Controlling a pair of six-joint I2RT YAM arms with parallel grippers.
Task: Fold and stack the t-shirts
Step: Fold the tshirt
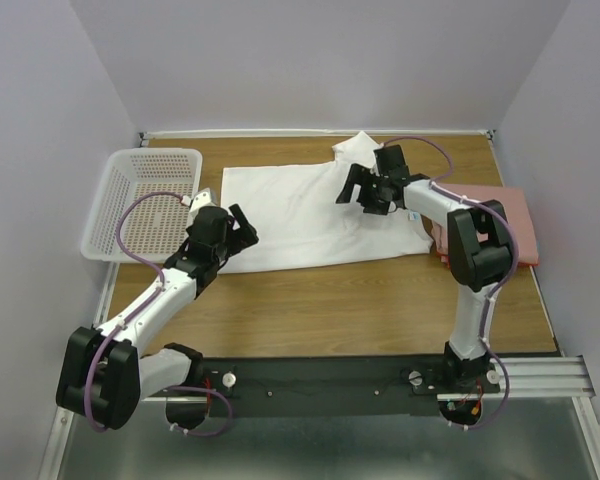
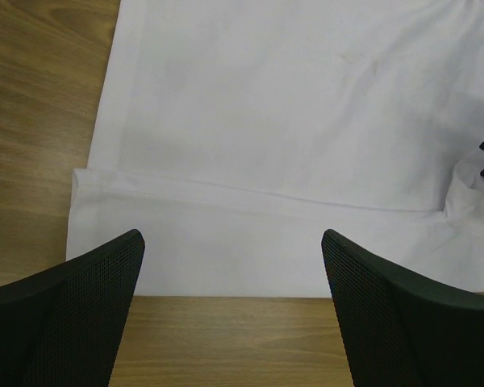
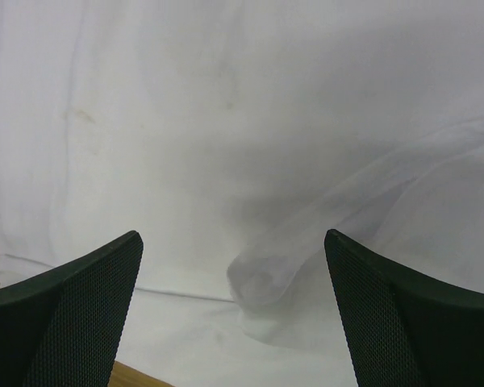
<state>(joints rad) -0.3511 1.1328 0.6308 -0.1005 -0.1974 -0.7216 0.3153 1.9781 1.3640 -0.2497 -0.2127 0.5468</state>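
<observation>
A plain white t-shirt (image 1: 300,210) lies spread flat across the middle of the wooden desk (image 1: 330,310), closer to the far edge than the near one. One sleeve pokes toward the far edge.

The left gripper (image 1: 242,226) hangs at the shirt's near-left corner with its jaws wide apart and nothing between them. In the left wrist view its fingers (image 2: 89,282) frame the shirt's near edge, where a folded-over band of cloth (image 2: 250,242) meets bare wood.

The right gripper (image 1: 356,191) hovers over the right part of the same shirt, jaws also spread wide and empty. Its wrist view shows mostly white cloth (image 3: 226,121), with a raised wrinkle between the fingers (image 3: 387,290).

A folded dusty pink shirt (image 1: 520,225) rests by the desk's right edge, partly hidden under the right arm. A white perforated basket (image 1: 100,215) sits at the far-left corner, apart from the white shirt.
</observation>
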